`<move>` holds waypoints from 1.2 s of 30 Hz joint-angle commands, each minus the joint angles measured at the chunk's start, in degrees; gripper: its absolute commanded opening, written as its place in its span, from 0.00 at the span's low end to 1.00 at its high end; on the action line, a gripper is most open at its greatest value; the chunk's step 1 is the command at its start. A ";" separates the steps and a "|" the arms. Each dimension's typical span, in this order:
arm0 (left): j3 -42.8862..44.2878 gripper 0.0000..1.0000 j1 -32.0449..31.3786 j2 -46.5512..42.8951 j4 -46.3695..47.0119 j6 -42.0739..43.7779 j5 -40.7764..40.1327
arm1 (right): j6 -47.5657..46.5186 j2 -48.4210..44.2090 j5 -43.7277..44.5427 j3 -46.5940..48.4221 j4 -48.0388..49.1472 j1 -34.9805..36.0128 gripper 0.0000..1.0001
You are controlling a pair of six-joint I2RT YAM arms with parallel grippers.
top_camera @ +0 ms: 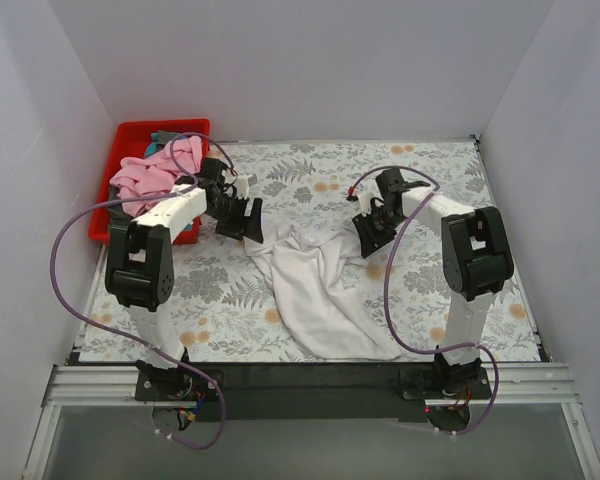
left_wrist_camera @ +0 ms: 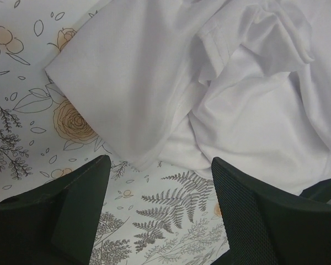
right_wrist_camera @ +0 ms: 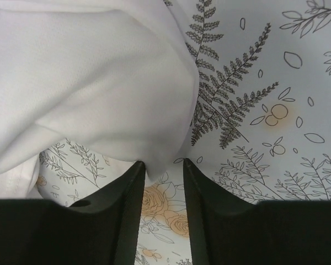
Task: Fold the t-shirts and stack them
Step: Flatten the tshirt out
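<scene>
Left pincer [left_wrist_camera: 159, 165] spread — right pincer [right_wrist_camera: 163, 165] maybe nipping white t-shirt [right_wrist_camera: 88, 83].

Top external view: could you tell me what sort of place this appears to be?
Probably a robotics lab test cell, not a home: plain white walls box in a floral-covered table, and two arms are bolted to a metal rail.

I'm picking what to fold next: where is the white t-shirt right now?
Top view: the white t-shirt lies crumpled at mid-table, between the left pincer and right pincer, right of the red bin.
</scene>
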 commanded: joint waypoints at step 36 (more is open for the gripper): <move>13.30 0.00 2.96 -6.81 -2.08 -2.34 -6.01 | -17.35 -17.50 18.50 12.75 0.87 -6.40 0.01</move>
